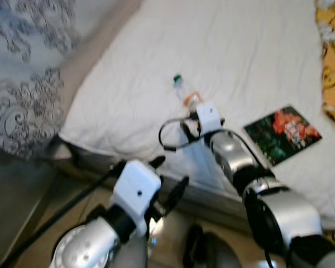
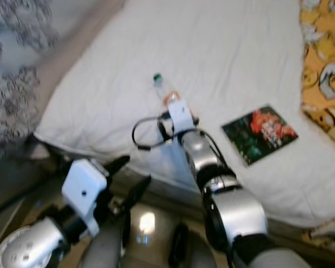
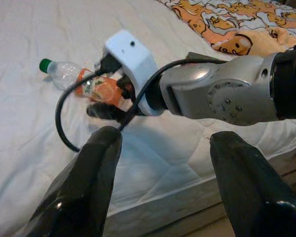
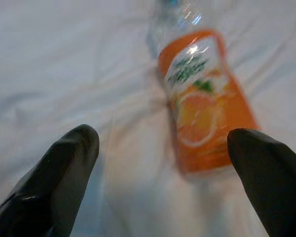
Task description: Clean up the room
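Bottle (image 4: 202, 98) cap cut off, blurred

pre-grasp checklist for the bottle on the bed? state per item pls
1. Right gripper open: ok, fingers spread wide.
2. Bottle between the fingers: not ok, it lies toward one finger, ahead of the tips.
3. Bottle free to lift: ok, it lies alone on the white bed, on its side, green cap pointing away from the gripper.
4. Book out of the way: ok, apart from the bottle, on the robot's right.
5. Left gripper out of the way: ok, open, back near the bed's edge.
6. Bottle empty or full: cannot tell.
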